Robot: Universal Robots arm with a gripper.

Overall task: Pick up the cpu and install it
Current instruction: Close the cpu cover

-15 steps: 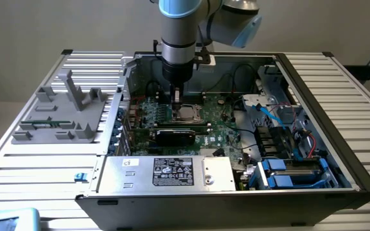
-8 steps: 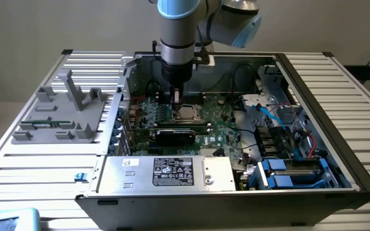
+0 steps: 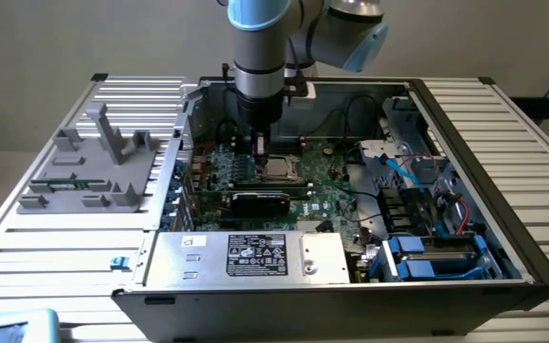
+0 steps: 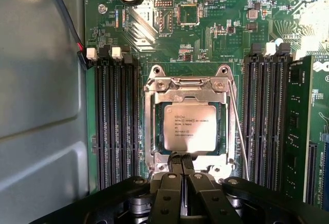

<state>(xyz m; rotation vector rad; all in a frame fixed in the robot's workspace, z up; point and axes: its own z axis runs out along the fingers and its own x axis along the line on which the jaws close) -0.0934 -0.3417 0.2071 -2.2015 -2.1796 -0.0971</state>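
The cpu [image 4: 189,127], one flat square chip with a silver-grey metal lid, sits in the steel socket frame [image 4: 152,131] mid-motherboard [image 4: 216,39]. The gripper [image 4: 181,158], its black fingers pressed together, seemingly touches the chip's edge. Two banks of black memory slots [image 4: 115,126] flank the frame.

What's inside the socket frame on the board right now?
The cpu lies in the socket frame, printed silver top showing. The shut gripper sits at one edge of it. Whatever is under the cpu is covered.
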